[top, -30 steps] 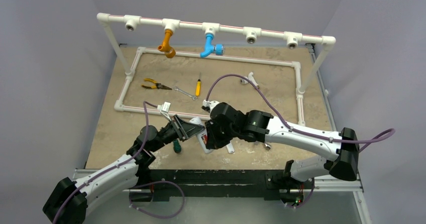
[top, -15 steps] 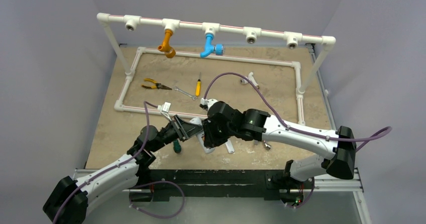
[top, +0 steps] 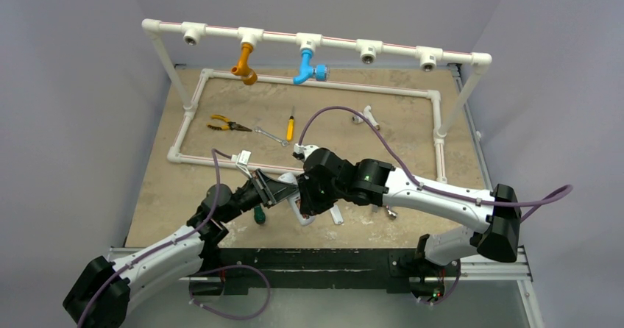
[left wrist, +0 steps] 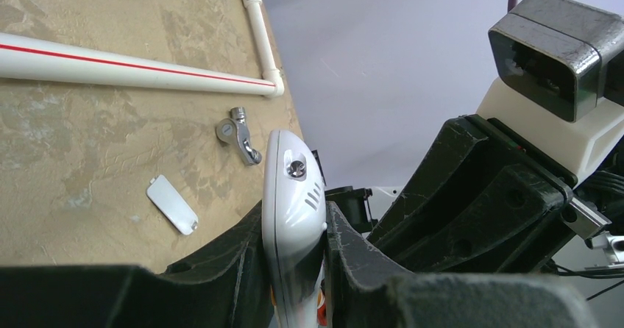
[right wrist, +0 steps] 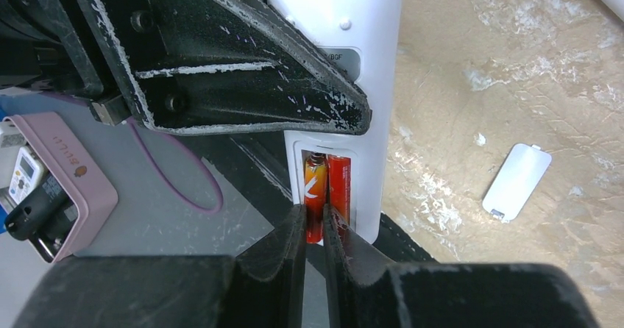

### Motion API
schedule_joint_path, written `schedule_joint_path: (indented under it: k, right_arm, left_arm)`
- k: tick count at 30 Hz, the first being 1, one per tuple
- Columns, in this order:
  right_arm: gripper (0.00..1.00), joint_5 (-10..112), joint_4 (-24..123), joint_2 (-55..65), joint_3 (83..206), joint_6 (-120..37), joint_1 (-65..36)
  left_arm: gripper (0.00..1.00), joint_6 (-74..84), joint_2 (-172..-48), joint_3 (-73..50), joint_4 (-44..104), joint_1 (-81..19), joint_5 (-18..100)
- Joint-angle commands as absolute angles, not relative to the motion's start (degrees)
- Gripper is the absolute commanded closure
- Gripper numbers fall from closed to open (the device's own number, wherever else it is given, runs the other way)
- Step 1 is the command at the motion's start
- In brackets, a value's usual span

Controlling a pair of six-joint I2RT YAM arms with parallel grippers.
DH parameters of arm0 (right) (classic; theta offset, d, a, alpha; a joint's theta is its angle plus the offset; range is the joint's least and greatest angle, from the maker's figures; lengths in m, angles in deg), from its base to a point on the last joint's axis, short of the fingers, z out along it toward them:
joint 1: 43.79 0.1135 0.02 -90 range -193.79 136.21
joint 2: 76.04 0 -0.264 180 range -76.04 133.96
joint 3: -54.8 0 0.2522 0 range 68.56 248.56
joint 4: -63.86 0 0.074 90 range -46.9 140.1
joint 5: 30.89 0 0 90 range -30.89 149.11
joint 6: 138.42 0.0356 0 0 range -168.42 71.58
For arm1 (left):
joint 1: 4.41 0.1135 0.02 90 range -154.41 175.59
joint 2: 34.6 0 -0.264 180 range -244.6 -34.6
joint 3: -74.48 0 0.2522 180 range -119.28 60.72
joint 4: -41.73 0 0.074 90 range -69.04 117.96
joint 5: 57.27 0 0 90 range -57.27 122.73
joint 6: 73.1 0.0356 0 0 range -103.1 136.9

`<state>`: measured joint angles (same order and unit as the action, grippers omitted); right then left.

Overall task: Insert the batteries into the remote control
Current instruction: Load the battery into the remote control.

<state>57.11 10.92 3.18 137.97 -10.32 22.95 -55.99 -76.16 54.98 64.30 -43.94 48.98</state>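
My left gripper (left wrist: 294,234) is shut on the white remote control (left wrist: 292,188) and holds it on edge above the table; it also shows in the top view (top: 283,190). In the right wrist view the remote's (right wrist: 346,26) open back compartment holds two red-orange batteries side by side. My right gripper (right wrist: 315,221) is slightly open at the lower end of the left battery (right wrist: 315,192); the right battery (right wrist: 339,188) lies seated beside it. In the top view my right gripper (top: 305,200) meets the remote (top: 297,204) near the table's front middle.
The white battery cover (left wrist: 171,204) lies on the table, also in the right wrist view (right wrist: 517,181). A shiny metal tap fitting (left wrist: 239,131) lies near it. A green-handled screwdriver (top: 258,215), pliers (top: 223,125), a wrench (top: 271,136), a yellow screwdriver (top: 290,128) and the white pipe frame (top: 316,85) are around.
My right arm has shifted slightly left, closer to the left gripper and the remote. The left arm has barely moved.
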Motion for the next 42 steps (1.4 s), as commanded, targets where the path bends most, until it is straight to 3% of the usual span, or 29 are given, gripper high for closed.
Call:
schedule_joint_path:
  k: [1, 30, 36, 42]
  right_arm:
    - [0.87, 58.32, 11.12, 1.62, 138.41, -10.63, 23.1]
    - [0.73, 61.05, 9.09, -0.4, 140.2, -10.85, 23.1]
    - [0.72, 62.58, 9.94, -4.04, 140.52, -16.52, 23.05]
    - [0.72, 57.0, 18.06, -9.17, 137.87, -34.22, 23.01]
  left_arm:
    - [1.0, -56.67, -76.47, 55.1, 69.7, -44.28, 49.36]
    - [1.0, -57.5, -77.87, 55.43, 71.64, -44.29, 49.97]
    - [1.0, -58.0, -78.22, 55.34, 72.11, -44.24, 51.12]
    - [1.0, -58.65, -77.75, 55.44, 71.62, -44.27, 52.59]
